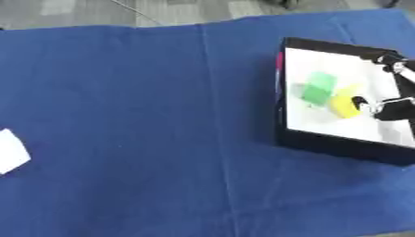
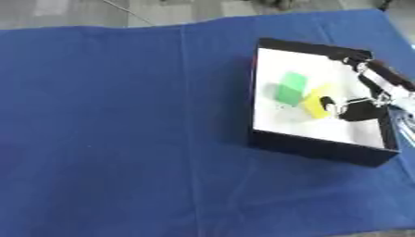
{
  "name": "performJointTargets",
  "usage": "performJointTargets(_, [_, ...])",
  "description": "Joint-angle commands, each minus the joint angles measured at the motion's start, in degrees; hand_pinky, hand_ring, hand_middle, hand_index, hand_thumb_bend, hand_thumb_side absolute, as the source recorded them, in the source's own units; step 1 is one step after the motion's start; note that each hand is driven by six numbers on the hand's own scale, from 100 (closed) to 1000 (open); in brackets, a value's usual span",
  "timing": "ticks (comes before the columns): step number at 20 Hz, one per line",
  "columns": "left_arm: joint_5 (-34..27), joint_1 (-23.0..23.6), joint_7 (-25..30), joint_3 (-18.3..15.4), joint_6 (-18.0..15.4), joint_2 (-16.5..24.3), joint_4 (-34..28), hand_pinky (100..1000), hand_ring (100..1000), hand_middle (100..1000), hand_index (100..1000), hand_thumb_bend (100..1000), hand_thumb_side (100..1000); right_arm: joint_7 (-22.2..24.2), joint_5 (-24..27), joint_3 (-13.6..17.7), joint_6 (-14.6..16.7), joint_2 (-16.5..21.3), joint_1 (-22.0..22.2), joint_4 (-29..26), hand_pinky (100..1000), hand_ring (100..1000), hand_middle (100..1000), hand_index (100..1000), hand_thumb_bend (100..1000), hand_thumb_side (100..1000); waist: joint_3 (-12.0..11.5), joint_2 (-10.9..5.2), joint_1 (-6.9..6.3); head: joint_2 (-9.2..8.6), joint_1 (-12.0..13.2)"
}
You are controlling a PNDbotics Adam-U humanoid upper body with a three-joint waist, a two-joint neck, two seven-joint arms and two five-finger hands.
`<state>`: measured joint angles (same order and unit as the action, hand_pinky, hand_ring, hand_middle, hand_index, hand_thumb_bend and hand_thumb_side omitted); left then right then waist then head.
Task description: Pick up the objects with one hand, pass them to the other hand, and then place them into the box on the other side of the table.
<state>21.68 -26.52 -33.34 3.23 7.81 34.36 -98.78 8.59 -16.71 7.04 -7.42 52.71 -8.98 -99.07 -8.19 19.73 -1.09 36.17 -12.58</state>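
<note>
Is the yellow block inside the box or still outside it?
Inside. The yellow block lies on the white floor of the box, beside a green block, with the right robot hand at its edge.

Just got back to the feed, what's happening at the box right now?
The right hand is down inside the black box on the blue cloth, its fingers at a yellow object on the white floor. A green object lies beside it. A white object shows at the left edge. The left hand is not in view.
</note>
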Motion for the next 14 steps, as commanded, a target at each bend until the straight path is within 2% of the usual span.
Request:
performJointTargets(1, [0.4,-0.5,-0.2,-0.7,0.1,2.2,-1.1,869,797,764,860,208,570,0.2,-2.1,1.3,-0.5,2.4,0.0,-0.5,1000,1000,1000,1000,412,129,-0.1,-0.88,0.14,0.05,0.4])
performJointTargets(4, [0.4,-0.5,-0.1,-0.6,0.1,2.2,-1.1,868,796,761,859,209,570,-0.4,-2.0,1.6,-0.8,2.0,0.1,-1.4,1000,1000,1000,1000,399,100,-0.1,-0.94,0.18,-0.10,0.7])
performJointTargets(6, [0.5,-0.4,0.0,-0.8,0.1,2.3,-1.0,865,794,757,858,214,565,-2.6,1.1,2.2,-0.9,1.0,-0.3,-3.1,984,1000,992,997,100,100,-0.2,-0.97,0.18,-0.17,1.4])
performJointTargets(7, [0.5,-0.5,0.1,-0.9,0.2,2.5,-1.0,864,793,756,858,217,560,-4.7,4.7,2.3,-0.9,0.4,-0.4,-4.5,985,1000,996,995,100,100,-0.2,-0.97,0.17,-0.16,2.0])
performJointTargets(8, [0.6,-0.5,0.4,-1.2,0.4,2.7,-0.9,862,792,754,858,222,553,-7.3,9.5,2.5,-0.8,-0.3,-0.5,-6.0,989,1000,998,994,100,251,-0.2,-0.97,0.14,-0.07,3.0])
performJointTargets(9, [0.6,-0.6,0.9,-1.4,0.7,3.0,-0.8,862,792,755,858,225,550,-9.8,14.5,2.4,-0.5,-0.7,-0.5,-7.4,990,1000,1000,996,100,361,-0.3,-0.97,0.12,0.03,3.9])
performJointTargets(10, [0.6,-0.8,2.0,-1.5,1.2,3.4,-0.6,864,794,757,860,232,542,-11.8,19.3,2.3,0.0,-1.0,-0.5,-8.9,998,1000,1000,1000,100,520,-0.4,-0.99,0.06,0.16,4.9])
performJointTargets(11, [0.6,-1.1,3.8,-1.6,1.8,3.9,-0.4,865,795,758,861,233,541,-13.3,23.8,2.1,0.6,-1.1,-0.5,-10.2,999,1000,1000,1000,100,529,-0.5,-1.03,0.01,0.28,5.8])
performJointTargets(12, [0.4,-1.3,6.1,-1.7,2.6,4.5,0.0,871,802,761,870,230,536,-14.2,27.6,2.0,1.2,-1.3,-0.5,-11.3,1000,1000,1000,1000,100,590,-0.7,-1.07,-0.06,0.34,6.5])
performJointTargets(14, [-0.2,-2.3,12.6,-1.7,4.8,6.0,1.2,878,809,764,879,219,550,-14.9,33.8,1.8,2.7,-1.6,-0.6,-13.0,1000,1000,1000,1000,100,610,-0.9,-1.20,-0.22,0.44,7.5])
